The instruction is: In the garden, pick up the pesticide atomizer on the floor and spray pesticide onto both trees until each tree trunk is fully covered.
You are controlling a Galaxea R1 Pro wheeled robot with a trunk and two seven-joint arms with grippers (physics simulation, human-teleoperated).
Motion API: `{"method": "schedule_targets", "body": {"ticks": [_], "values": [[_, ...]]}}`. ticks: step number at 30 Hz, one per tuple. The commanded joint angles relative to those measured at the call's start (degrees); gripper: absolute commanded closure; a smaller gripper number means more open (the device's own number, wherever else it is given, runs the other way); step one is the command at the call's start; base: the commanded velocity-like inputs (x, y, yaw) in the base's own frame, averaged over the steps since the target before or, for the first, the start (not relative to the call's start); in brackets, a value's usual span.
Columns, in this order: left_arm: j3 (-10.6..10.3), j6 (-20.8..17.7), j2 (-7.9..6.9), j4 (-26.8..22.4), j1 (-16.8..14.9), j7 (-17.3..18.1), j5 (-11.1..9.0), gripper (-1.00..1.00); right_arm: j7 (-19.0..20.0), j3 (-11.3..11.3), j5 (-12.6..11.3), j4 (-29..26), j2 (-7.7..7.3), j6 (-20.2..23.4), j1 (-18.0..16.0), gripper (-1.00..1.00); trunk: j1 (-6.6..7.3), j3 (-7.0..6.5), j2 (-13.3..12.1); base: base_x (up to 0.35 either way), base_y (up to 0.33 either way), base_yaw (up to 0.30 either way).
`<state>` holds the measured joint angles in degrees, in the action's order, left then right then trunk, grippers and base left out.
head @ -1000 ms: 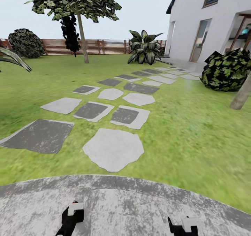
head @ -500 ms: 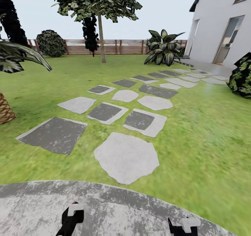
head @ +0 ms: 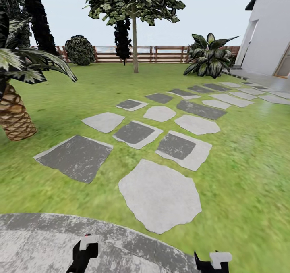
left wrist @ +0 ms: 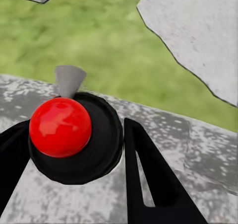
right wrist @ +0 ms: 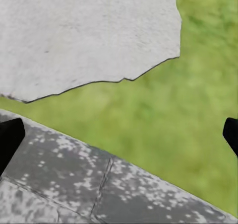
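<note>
Left wrist view: my left gripper (left wrist: pixel 74 149) clasps the atomizer (left wrist: pixel 74 134) round its dark body, below the red top. I judge it light, rigid, slick. Right gripper (right wrist: pixel 119 134) spread wide, holding nothing.

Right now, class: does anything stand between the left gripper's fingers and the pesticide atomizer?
No. The pesticide atomizer already sits between the left gripper fingers, with nothing visible between them.
</note>
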<state>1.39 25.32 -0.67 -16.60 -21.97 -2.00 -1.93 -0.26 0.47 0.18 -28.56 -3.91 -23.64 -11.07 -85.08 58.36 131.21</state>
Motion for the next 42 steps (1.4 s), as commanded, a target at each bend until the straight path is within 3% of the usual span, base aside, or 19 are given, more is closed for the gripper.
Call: {"method": "schedule_targets", "body": {"ticks": [1,26,42], "values": [[0.01,0.0,0.03,-0.01,0.0,-0.02,-0.02,1.0,0.0,0.01,0.0,0.0,0.01,0.0,0.0,-1.0,0.0,0.0,0.0,0.341,0.0,0.043],[-0.01,-0.01,0.1,0.07,0.0,-0.02,-0.08,1.0,0.09,0.0,0.05,-0.03,0.03,0.0,0.0,-1.0,0.0,0.0,0.0,0.341,0.0,0.003],[-0.08,0.39,0.06,4.35,0.0,0.05,0.07,1.0,0.24,0.35,0.1,2.01,-0.07,0.08,0.0,-1.0,0.0,0.0,0.0,0.341,0.0,0.0]]}}
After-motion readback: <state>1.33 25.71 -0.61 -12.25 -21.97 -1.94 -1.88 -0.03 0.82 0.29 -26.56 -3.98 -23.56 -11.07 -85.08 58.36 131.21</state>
